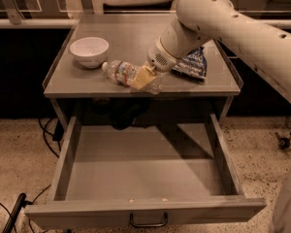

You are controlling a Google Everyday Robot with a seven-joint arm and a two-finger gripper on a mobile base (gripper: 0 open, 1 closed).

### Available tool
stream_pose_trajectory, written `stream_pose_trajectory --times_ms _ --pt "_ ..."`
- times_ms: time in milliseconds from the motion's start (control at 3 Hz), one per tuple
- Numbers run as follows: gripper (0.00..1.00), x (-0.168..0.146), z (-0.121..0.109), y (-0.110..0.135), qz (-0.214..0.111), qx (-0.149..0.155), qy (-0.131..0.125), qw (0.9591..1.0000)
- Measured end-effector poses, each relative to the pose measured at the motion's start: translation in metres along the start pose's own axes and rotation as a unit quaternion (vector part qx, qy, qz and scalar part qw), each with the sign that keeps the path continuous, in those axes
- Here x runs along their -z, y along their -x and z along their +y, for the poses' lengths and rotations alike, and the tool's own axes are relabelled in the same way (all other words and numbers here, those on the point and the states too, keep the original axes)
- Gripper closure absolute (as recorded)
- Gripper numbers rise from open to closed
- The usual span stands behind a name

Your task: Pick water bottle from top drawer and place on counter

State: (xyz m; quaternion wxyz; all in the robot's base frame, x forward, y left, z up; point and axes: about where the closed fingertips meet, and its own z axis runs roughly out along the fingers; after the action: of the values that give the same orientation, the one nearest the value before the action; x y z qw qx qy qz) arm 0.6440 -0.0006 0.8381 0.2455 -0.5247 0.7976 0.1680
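Observation:
The water bottle (120,73) lies on its side over the front part of the counter (136,33), cap pointing left toward the bowl; I cannot tell whether it rests on the surface. My gripper (144,77) is shut on the water bottle's right half, its tan fingers (141,76) around the body. The white arm reaches in from the upper right. The top drawer (143,166) is pulled fully out below the counter and holds nothing; its dark loop handle (148,221) shows at the front.
A white bowl (89,51) stands on the counter's left part, close to the bottle's cap. A dark blue crinkled snack bag (192,64) lies on the counter's right, behind the gripper. Cables run on the floor at the left.

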Motion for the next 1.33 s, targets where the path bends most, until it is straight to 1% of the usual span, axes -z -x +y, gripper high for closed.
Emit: stream_pose_trajectory --times_ms 333,667,1000,1333 --pt "1.00 -0.0014 -0.0083 0.0040 0.002 -0.003 -0.007 1.0000" --pt "0.82 -0.0037 -0.0134 0.0054 0.007 -0.007 -0.011 0.9999" --pt "0.51 -0.0023 -0.0134 0.0063 0.007 -0.007 -0.011 0.9999" --pt "0.28 -0.0024 -0.0134 0.0063 0.007 -0.007 -0.011 0.9999"
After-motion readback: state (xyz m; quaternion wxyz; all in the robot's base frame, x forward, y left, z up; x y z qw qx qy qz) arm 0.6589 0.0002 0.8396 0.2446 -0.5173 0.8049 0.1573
